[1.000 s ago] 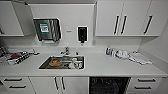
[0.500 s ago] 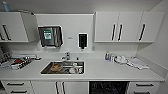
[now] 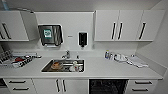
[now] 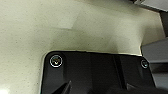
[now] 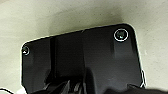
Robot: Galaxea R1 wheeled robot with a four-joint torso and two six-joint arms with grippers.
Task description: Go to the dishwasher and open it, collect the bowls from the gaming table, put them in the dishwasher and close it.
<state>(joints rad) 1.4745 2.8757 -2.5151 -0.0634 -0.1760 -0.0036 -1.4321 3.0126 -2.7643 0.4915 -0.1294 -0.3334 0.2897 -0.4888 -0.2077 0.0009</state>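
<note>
Dishwasher (image 3: 108,86): one, under counter (image 3: 105,70) front edge, right of sink (image 3: 63,66), dark inside showing
Sink: one, dishes inside, count unclear
Dispensers: two on wall, towel (image 3: 50,35), soap (image 3: 82,39)
Labels: unreadable
Grippers: grip state cannot be told

Both wrists angled down, above pale floor.

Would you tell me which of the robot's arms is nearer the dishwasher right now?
Probably the right: the dishwasher lies right of the head view's centre, on that arm's side; the left arm's side faces the sink cupboard.
</note>
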